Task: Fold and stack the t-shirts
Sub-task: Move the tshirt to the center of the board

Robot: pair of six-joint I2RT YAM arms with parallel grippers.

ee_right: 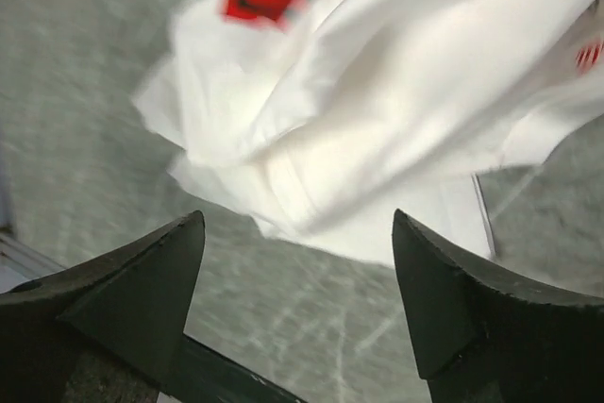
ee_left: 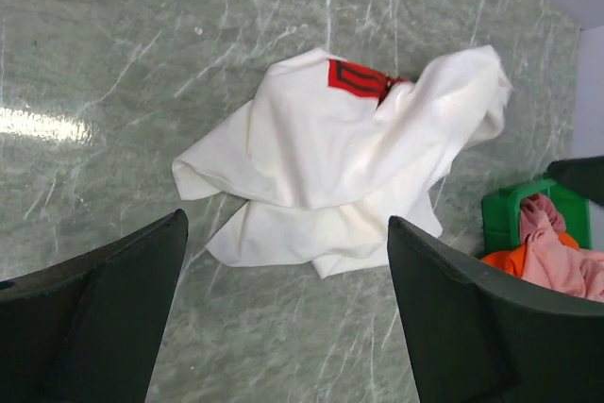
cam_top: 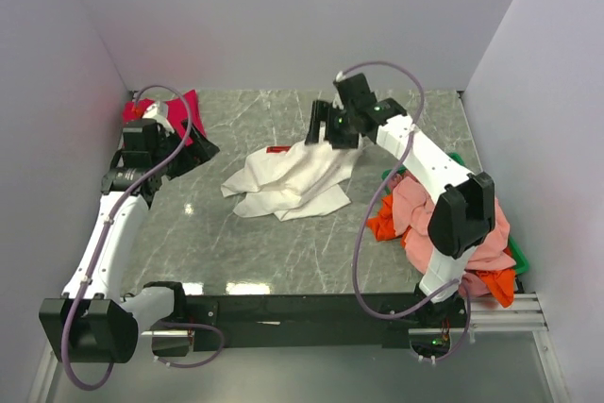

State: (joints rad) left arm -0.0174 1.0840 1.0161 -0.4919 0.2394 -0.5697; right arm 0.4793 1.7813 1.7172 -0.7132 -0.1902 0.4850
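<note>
A large white t-shirt [cam_top: 291,179] with a red logo lies crumpled on the marble table, mid-back. It shows in the left wrist view [ee_left: 340,162] and the right wrist view [ee_right: 377,110]. A crimson t-shirt [cam_top: 185,112] lies at the back left. Salmon-pink [cam_top: 444,224] and orange [cam_top: 382,222] t-shirts are heaped at the right. My right gripper [cam_top: 327,125] hovers open and empty just above the white shirt's far right end. My left gripper [cam_top: 196,154] is open and empty, by the crimson shirt, left of the white one.
A green plastic bin [ee_left: 514,212] holds the pink and orange heap at the table's right side; its rim also peeks out in the top view [cam_top: 517,257]. Grey walls close in the table on the left, back and right. A black rail [cam_top: 302,309] runs along the front edge.
</note>
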